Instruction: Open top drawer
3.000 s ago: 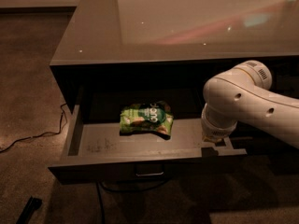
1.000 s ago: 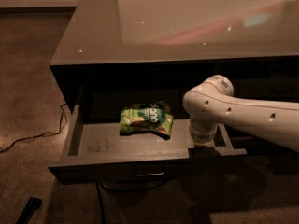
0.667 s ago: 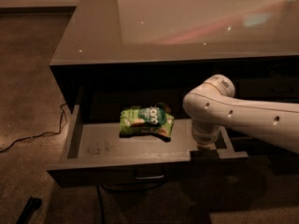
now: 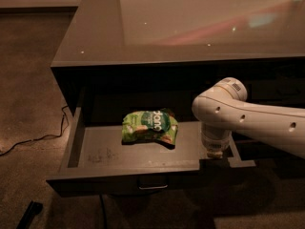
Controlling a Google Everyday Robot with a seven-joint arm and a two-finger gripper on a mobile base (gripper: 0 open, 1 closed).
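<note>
The top drawer (image 4: 95, 156) stands pulled out from under the glossy table top, its grey floor and walls showing. Its dark front (image 4: 105, 184) carries a small metal handle (image 4: 153, 185) at the centre. A green snack bag (image 4: 150, 126) lies on the drawer floor, near the middle. My white arm (image 4: 252, 120) reaches in from the right and bends down. My gripper (image 4: 215, 157) sits at the top edge of the drawer front, right of the handle, and its pale fingertips show at the rim.
The grey table top (image 4: 190, 27) overhangs the drawer's rear. A black cable (image 4: 43, 137) runs over the carpet at the left. A dark object (image 4: 29, 213) lies on the floor at the bottom left. The open drawer's right side wall sits right of the gripper.
The arm's elbow swung left, then back a little to the right. The drawer has come out slightly further towards the camera. The snack bag stays in place inside it.
</note>
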